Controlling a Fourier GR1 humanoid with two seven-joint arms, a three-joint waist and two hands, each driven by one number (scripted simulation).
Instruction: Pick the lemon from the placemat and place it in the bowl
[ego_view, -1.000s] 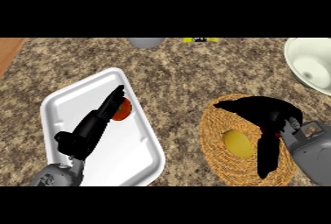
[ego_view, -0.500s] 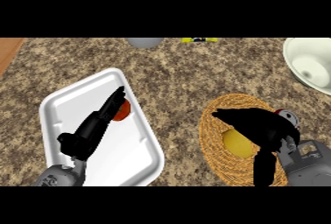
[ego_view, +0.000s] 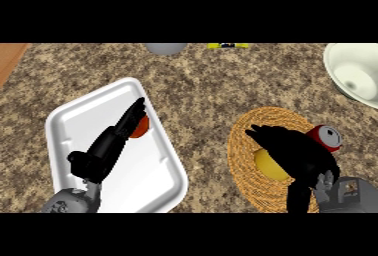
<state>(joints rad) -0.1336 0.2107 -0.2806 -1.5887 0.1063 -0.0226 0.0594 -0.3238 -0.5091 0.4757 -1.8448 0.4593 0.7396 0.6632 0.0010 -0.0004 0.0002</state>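
Observation:
The yellow lemon (ego_view: 266, 165) lies on the round woven placemat (ego_view: 247, 187) at the lower right. My right hand (ego_view: 295, 150) hangs right over it, open, fingers spread toward the upper left and thumb pointing down. It covers the lemon's right side, and I cannot tell whether it touches the lemon. The white bowl (ego_view: 354, 75) stands at the upper right, cut off by the view's edge. My left hand (ego_view: 107, 147) rests open with straight fingers over the white tray (ego_view: 151, 185) at the left.
An orange-red round thing (ego_view: 140, 129) lies in the tray at my left fingertips. A red round object with a white face (ego_view: 327, 137) sits on the placemat's right edge. A grey object (ego_view: 165, 48) and a yellow one (ego_view: 227, 45) stand at the counter's far edge.
My right hand has come down and to the left over the placemat, covering more of the lemon. The lemon and my left hand have stayed in place.

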